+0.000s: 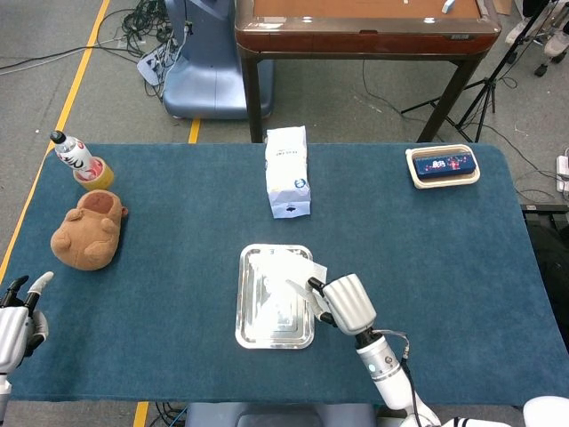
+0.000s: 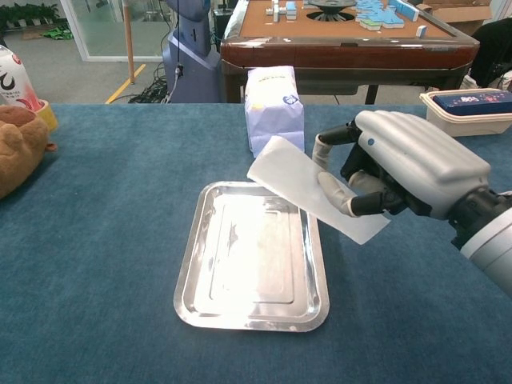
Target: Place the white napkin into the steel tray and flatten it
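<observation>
Covering the table (image 1: 462, 267), blue cloth; grey floor, yellow line behind.

No legible text is found.
Print is seen on the white paper bag (image 2: 274, 110) and the red-and-white bottle (image 2: 16, 78), but nothing can be read.

We are in a robotics lab or test room: a blue felt-covered table (image 1: 178, 205) on grey concrete, yellow floor tape (image 1: 76, 80), tangled cables (image 1: 147, 18), a tripod (image 1: 498, 76), and a mahjong table (image 2: 352, 32) behind.
</observation>
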You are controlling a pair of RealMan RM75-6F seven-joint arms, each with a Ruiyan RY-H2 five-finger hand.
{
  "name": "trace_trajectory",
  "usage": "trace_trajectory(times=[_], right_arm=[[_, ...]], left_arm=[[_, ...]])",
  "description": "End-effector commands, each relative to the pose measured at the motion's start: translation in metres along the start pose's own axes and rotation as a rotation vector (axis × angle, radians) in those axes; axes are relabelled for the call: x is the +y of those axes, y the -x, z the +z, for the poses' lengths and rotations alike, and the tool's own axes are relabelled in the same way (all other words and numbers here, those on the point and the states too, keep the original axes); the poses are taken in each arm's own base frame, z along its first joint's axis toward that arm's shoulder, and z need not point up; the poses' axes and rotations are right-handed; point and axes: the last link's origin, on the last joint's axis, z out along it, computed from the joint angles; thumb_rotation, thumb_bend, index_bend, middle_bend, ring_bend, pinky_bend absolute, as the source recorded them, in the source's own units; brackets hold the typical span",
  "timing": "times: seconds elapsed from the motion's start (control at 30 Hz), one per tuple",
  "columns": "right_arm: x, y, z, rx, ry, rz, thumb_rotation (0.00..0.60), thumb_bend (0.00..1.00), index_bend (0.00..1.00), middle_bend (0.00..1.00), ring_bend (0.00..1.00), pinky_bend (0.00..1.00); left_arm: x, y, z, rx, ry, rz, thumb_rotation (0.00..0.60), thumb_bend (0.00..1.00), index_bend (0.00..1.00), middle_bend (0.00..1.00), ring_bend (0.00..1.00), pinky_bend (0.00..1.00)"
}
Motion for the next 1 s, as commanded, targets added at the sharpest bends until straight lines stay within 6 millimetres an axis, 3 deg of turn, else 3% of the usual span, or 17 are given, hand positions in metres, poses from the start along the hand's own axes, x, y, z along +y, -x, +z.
trace_trajectory(times=[0.03,0.37,1.0], right_arm=[[-0.004,0.001,0.001,-0.01,-0.019,0.0,0.6,0.54,0.62,1.0,1.0,1.0],[-0.013,0.004,0.0,-0.032,-0.07,-0.012,0.6,0.54,0.62,1.0,1.0,1.0],[-0.014,0.018,0.006,-0.04,0.022,-0.021,0.6,0.54,0.62,1.0,1.0,1.0]], left_arm=[[0.0,0.0,0.0,-0.001,0.0,0.001,0.6,0.0,0.15,0.14,0.11,0.34],[0.0,-0.001,-0.001,0.0,-0.004,-0.002,0.6,0.0,0.15,0.14,0.11,0.34],[-0.001,0.0,0.0,-0.008,-0.007,0.0,0.6,0.0,0.15,0.14,0.11,0.34]])
